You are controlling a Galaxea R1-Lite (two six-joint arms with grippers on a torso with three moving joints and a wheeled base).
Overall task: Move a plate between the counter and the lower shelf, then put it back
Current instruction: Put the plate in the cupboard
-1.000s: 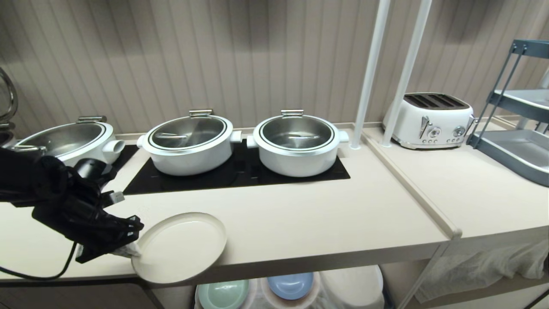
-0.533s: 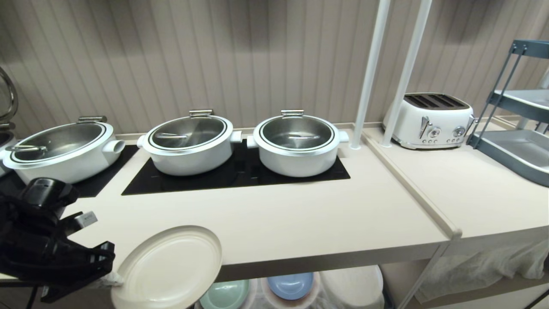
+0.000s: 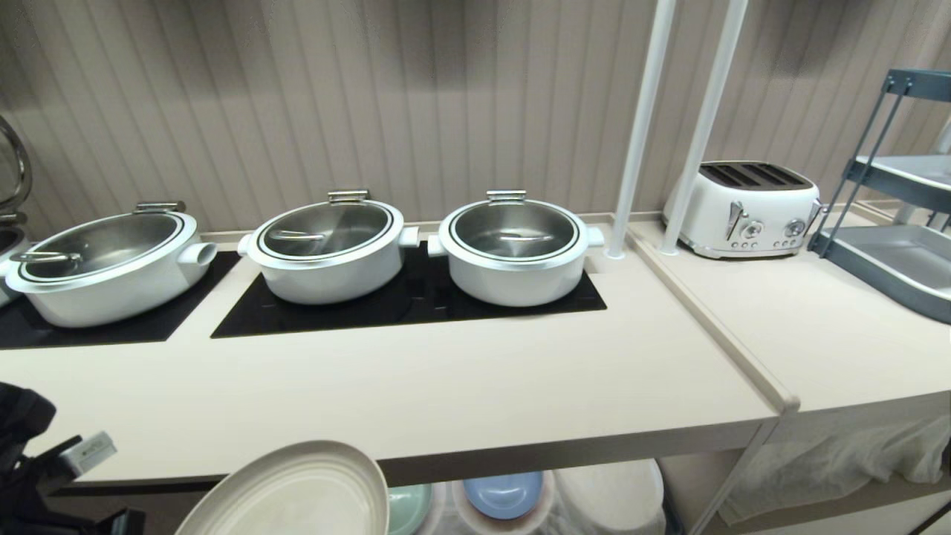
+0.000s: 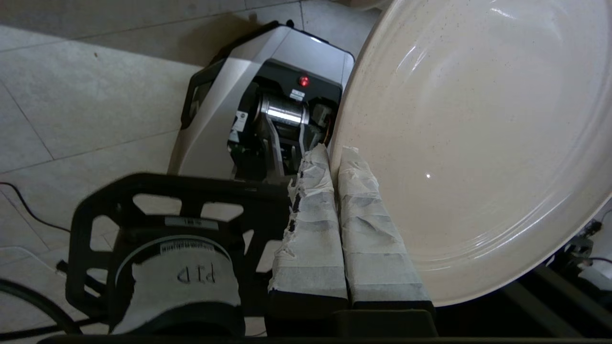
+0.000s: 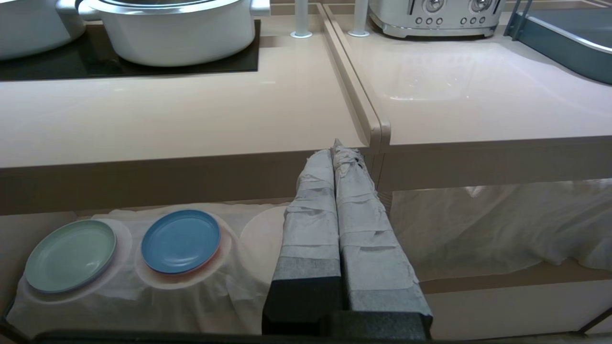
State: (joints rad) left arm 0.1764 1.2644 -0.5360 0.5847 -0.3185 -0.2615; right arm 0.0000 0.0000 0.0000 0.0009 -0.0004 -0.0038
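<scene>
The cream-beige plate (image 3: 290, 490) hangs in front of the counter (image 3: 446, 386), below its front edge, at the bottom of the head view. My left gripper (image 4: 334, 153) is shut on the plate's (image 4: 478, 143) rim, one taped finger on each face, with the plate tilted steeply above the floor. Only a part of the left arm (image 3: 30, 475) shows in the head view's bottom left corner. The lower shelf (image 5: 12, 239) lies under the counter, draped in white cloth. My right gripper (image 5: 338, 148) is parked in front of the shelf, shut and empty.
On the shelf's cloth sit a mint-green plate (image 5: 71, 255) and a blue plate (image 5: 180, 240). Three white pots (image 3: 513, 249) stand on the counter's black panels. A white toaster (image 3: 747, 208) and a grey rack (image 3: 891, 253) are on the right section. My own base (image 4: 267, 95) is below the plate.
My left gripper has pulled the plate off the counter's front edge, back toward me. The arm has drawn back almost out of the head view. The right arm has stayed still.
</scene>
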